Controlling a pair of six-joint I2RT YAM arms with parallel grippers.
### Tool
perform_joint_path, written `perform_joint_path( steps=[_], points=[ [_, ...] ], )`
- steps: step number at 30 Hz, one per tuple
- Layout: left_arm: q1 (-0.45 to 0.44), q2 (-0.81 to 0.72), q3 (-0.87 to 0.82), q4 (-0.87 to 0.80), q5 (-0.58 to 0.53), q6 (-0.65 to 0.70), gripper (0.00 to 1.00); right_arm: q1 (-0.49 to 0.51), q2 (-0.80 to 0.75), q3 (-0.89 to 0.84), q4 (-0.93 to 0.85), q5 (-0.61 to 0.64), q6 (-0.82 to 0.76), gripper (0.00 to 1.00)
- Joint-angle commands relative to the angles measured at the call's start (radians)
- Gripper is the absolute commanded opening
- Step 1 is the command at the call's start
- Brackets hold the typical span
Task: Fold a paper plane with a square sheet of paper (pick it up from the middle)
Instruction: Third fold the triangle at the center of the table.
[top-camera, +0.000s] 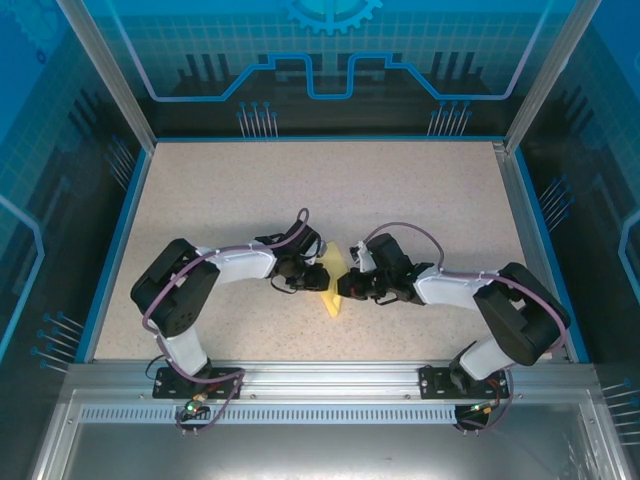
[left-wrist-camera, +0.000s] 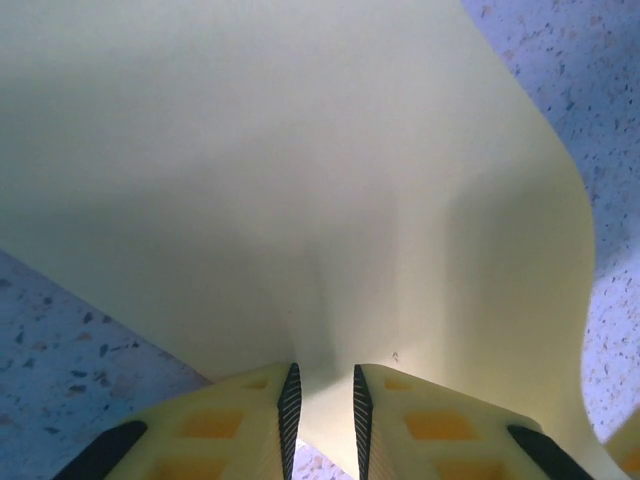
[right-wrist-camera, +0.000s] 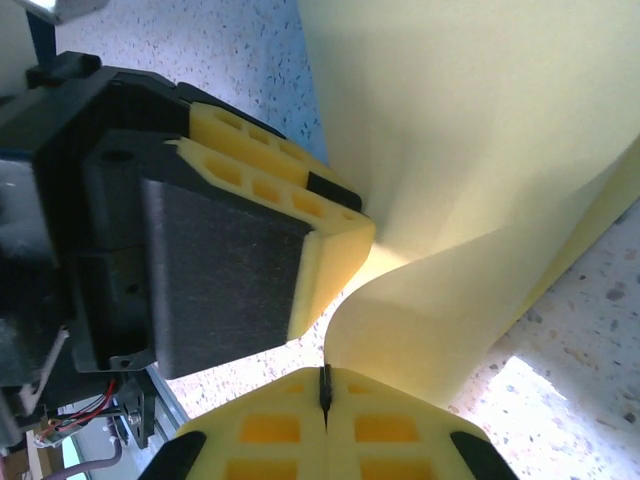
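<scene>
Right-pincer hold on the square sheet of paper (top-camera: 334, 296), raised on edge near the middle of the speckled counter (top-camera: 250, 190), slightly toward the near side. From above, just a small pale-yellow sliver with a pointed lower end.

To the left of it, the left pincer (top-camera: 313, 279), reaching in sideways and touching the sheet's left face. Up close from its own wrist, the left pincer (left-wrist-camera: 322, 425) narrowed to a slim slot and parted at the sheet (left-wrist-camera: 300, 150). Plain, unprinted yellow spreading up and outward from that slot like a funnel, smooth and softly shaded. A shallow pucker just above the ribbed pads (left-wrist-camera: 290, 405), and a wavy, bulging right edge. Bits of blue-flecked counter showing past the lower left and upper right corners.

To the right, the right pincer (top-camera: 346, 286), pressed against the sheet's other face. From its wrist, the right pincer (right-wrist-camera: 325, 400) closed tight, pads flush, with the sheet's curled lower edge running down into the seam between them (so, held there as far as can be seen). Sheet (right-wrist-camera: 480, 150) bowed into a loose curl, no sharp crease visible, brighter yellow along the bend. Yellow fingertips of the left pincer (right-wrist-camera: 335, 245) parted at the same sheet just beside, from the left of that view.
</scene>
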Motion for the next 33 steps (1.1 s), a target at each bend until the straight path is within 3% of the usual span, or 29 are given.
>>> perform_joint_path(
  steps=[1, 9, 19, 33],
  points=[
    [0.025, -0.036, -0.028, -0.004, 0.062, 0.008, 0.25, 0.014, 0.031, 0.034, 0.022, -0.010, -0.016, 0.02],
    [0.082, -0.087, -0.034, 0.024, 0.150, -0.008, 0.25, 0.016, 0.085, 0.060, 0.023, -0.011, -0.019, 0.02],
    [0.128, -0.031, 0.053, -0.049, 0.082, 0.047, 0.25, 0.017, 0.106, 0.079, 0.016, -0.015, -0.019, 0.02],
    [0.131, 0.094, 0.106, -0.035, 0.095, 0.054, 0.25, 0.019, 0.119, 0.091, 0.009, 0.000, -0.011, 0.02]
  ],
)
